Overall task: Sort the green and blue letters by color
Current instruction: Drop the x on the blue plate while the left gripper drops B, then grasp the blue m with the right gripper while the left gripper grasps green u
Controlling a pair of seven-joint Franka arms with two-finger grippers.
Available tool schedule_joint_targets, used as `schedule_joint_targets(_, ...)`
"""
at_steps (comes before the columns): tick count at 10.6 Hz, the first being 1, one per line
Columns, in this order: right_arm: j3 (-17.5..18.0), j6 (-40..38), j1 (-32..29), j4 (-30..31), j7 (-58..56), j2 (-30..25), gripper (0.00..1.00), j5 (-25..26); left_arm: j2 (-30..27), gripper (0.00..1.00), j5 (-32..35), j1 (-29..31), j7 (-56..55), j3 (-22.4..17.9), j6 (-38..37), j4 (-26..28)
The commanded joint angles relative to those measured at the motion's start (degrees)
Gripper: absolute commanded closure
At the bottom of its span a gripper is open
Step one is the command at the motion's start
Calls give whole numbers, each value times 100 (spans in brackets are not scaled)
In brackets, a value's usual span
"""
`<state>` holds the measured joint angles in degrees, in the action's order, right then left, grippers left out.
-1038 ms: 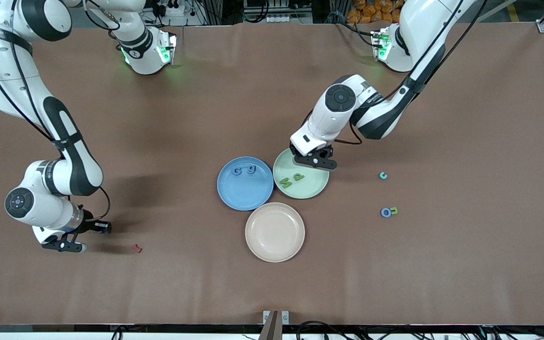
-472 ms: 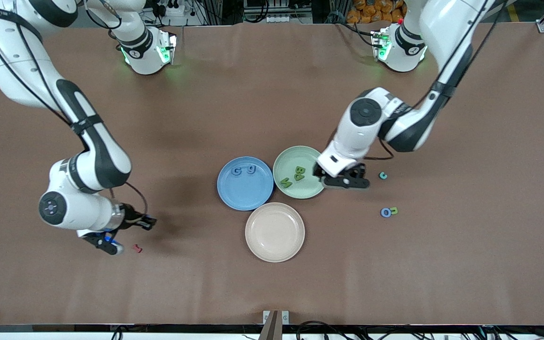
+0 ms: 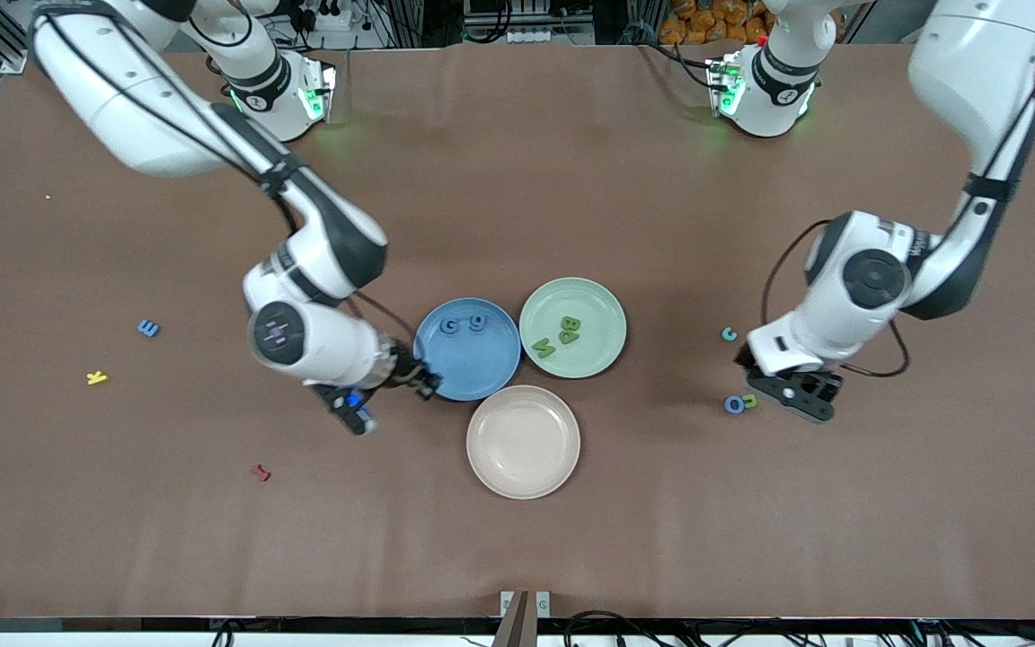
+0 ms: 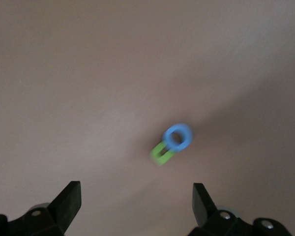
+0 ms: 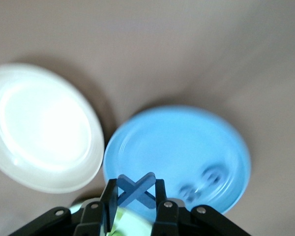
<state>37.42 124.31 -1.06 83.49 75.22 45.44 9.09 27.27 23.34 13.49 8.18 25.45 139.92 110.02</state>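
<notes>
The right end effector [image 5: 132,201] grips a blue X [image 5: 135,189] by the blue plate [image 3: 467,377]; it should move over the middle before letting go. The left end effector [image 4: 135,206], wide open, hangs over the blue O [image 3: 734,405] touching a green letter [image 3: 750,401]; it should pinch only one.

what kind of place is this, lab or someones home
Most likely a robotics lab: two arms mounted at a brown-covered table, cables and power strips along its edge, and a sorting setup of coloured plates such as the blue plate.

Even overhead light leaves soft shadows under both arms on the table [image 3: 517,180]; both wrist views are motion-blurred, with glare washing out the cream plate [image 5: 42,128] beside the blue plate [image 5: 182,147].
</notes>
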Motion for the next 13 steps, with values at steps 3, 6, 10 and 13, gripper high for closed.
schedule_joint_targets(3, -68, 111, 616, 9, 881, 27, 0, -92, 961, 0, 75, 417, 3211, 82, 140, -585)
schedule_joint_targets(6, -314, 111, 599, 9, 819, 18, 0, 30, 1122, 0, 48, 304, 3803, 100, 149, -701)
schedule_joint_targets(10, -657, -662, -57, 253, -571, -43, 0, 1357, 1315, 0, 30, 163, 4085, 126, 141, -692)
schedule_joint_targets(13, -421, -209, -1340, 1454, -1902, -673, 0, 1499, 1412, 0, 4, 145, 4121, 126, 175, -692)
